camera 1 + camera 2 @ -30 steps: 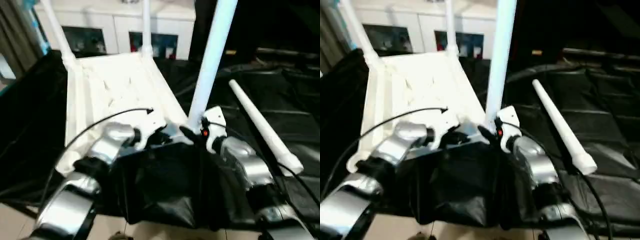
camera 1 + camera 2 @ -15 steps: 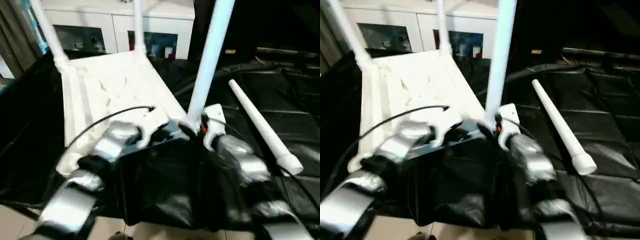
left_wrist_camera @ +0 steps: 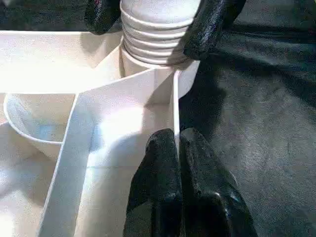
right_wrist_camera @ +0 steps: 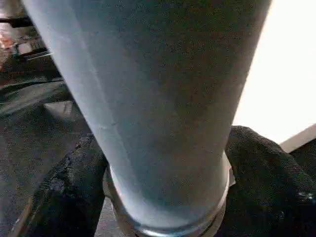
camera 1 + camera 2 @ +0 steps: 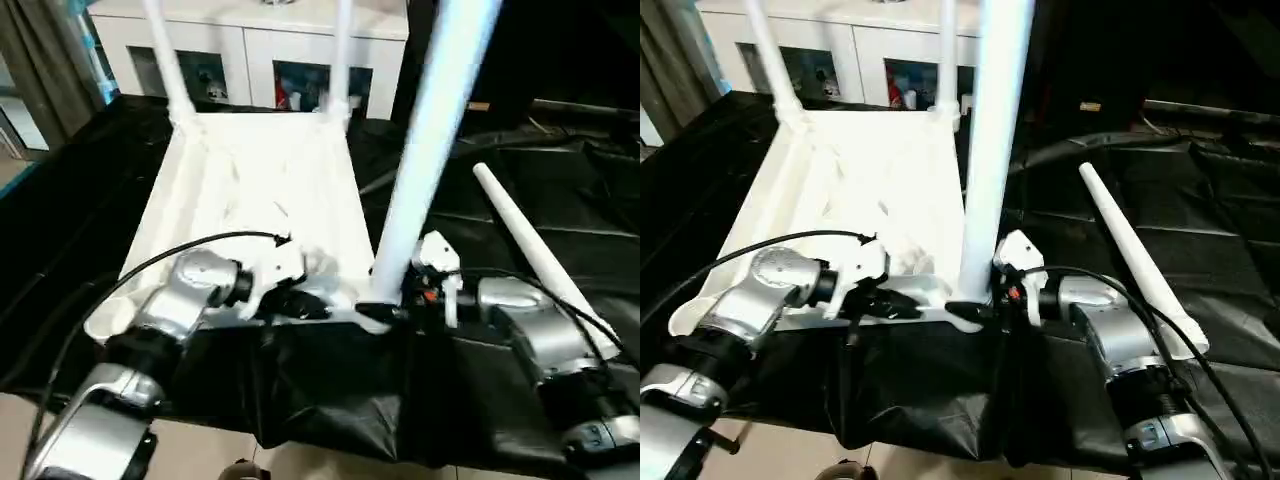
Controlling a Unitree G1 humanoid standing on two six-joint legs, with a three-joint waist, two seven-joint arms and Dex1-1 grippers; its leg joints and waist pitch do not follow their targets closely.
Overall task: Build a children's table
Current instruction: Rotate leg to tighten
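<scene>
Table (image 5: 250,190) lies upside down on the black surface (image 5: 80,230), ribbed underside up. Two legs (image 5: 165,55) stand in the far sockets, well beyond both claws.

Left claw (image 3: 178,148): fingers pressed together, clenched on the thin rim wall (image 3: 174,108) of the top, beside the near socket. I read this as a brace that holds the top down while the leg is worked. Left forearm (image 5: 180,300) comes in low from the near edge, wrist turned inward so the claw points across toward the right claw.

Empty near socket (image 5: 108,318) sits outboard of the left claw, at the near left corner.

Third leg (image 5: 430,130) stands upright in the near right socket, directly ahead of the left claw. In the left wrist view its ribbed end (image 3: 158,34) shows above the socket collar, so I judge it not fully seated.

Right claw (image 5: 985,305): fingers (image 4: 69,192) spread wide and set either side of the leg's base, grasping it. Right forearm (image 5: 1110,335) low and level, wrist rolled so the claw points inward toward the left claw.

To do this step well: keep the leg straight over the socket, press down along its axis, and keep the left brace firm so that the top does not tip.

Fourth leg (image 5: 545,260) lies loose on the surface, beyond the right forearm.
</scene>
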